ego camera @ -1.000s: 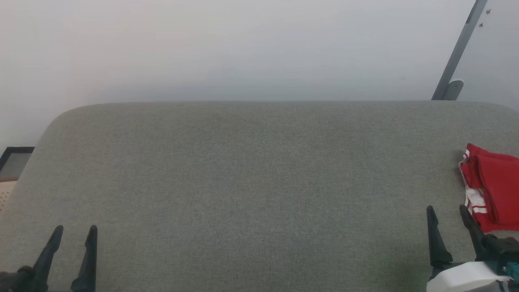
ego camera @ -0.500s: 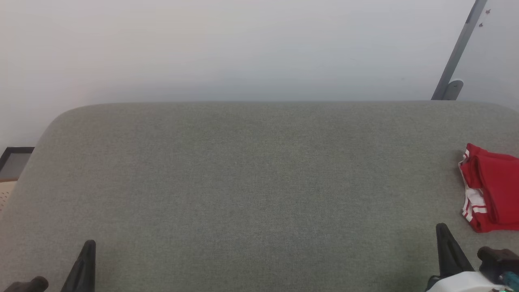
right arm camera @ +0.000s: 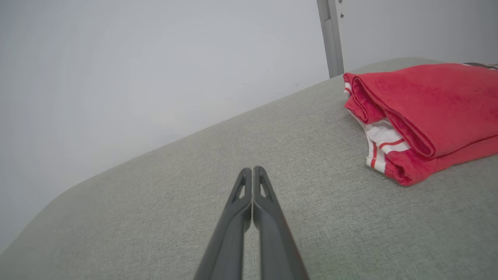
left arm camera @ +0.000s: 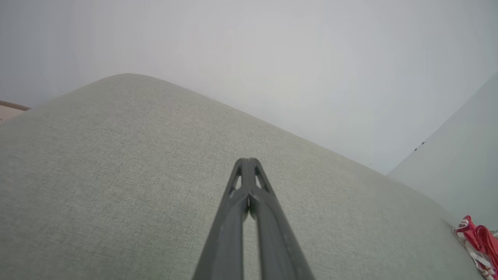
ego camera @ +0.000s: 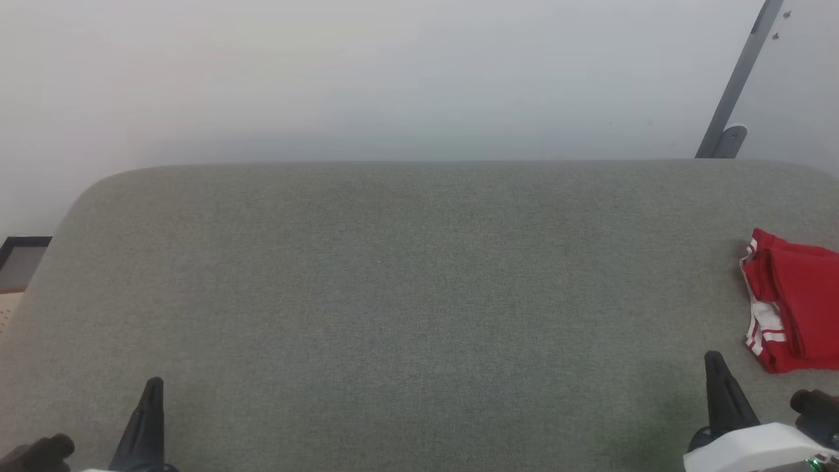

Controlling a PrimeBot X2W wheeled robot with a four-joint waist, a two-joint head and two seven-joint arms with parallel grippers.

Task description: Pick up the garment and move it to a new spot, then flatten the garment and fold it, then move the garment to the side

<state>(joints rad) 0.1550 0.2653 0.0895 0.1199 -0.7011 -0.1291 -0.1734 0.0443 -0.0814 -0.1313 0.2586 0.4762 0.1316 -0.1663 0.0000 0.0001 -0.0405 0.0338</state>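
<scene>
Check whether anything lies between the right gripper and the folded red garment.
Nothing visible does. The right gripper is shut over the grey padded surface, and the garment lies folded on it, apart from the fingertips, with bare surface between them.

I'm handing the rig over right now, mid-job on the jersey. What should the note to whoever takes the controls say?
Left gripper: shut, empty, at the front left of the grey padded surface.
Right gripper: shut, empty, at the front right, clear of the garment.
Things: the garment lies folded in a compact stack at the surface's right side, partly cut off by the head view's edge.
Done: judging by how it lies, it looks flattened, folded and set aside.
Left: probably nothing; at most check that the fold is tidy.
</scene>
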